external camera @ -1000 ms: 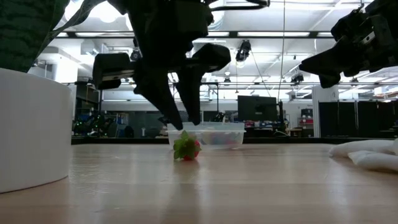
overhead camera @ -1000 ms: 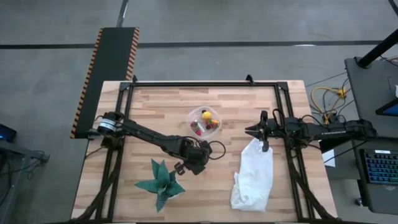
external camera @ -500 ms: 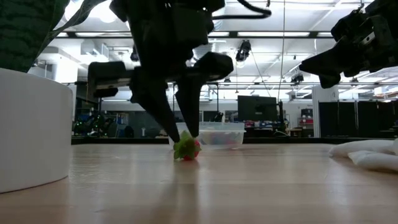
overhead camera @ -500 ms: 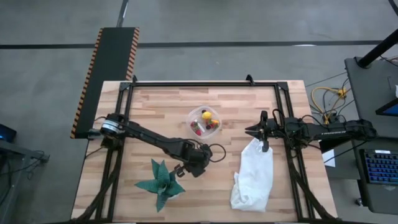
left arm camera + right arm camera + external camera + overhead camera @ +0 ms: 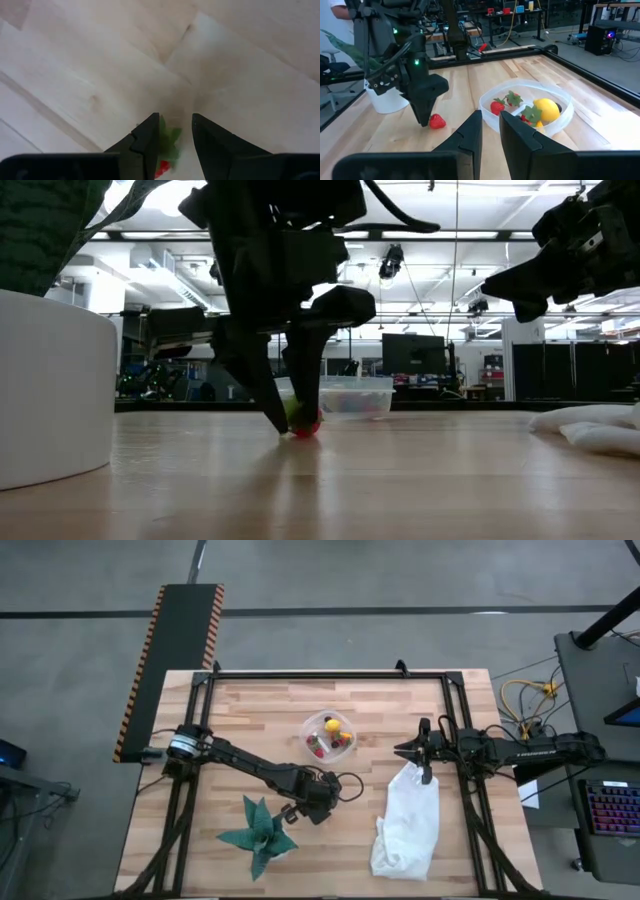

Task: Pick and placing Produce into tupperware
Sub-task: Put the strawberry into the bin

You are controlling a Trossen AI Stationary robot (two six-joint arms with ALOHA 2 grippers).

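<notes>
Straddling a small red strawberry [image 5: 303,423] with its leafy green cap, the left gripper [image 5: 175,136] stands tip-down on the pale wooden surface [image 5: 260,720], its dark fingers parted narrowly on either side of the fruit, most of which they hide from the low camera. The clear, rounded-square tupperware [image 5: 329,733] sits well apart toward the far middle, already holding strawberries, a yellow lemon-like piece [image 5: 546,109] and other bits too small to make out. The right gripper [image 5: 412,751], fingers nearly together and empty, waits above the top of the crumpled white cloth bag [image 5: 408,825], while a green spiky plant shape [image 5: 258,833] lies just beside the left arm.
</notes>
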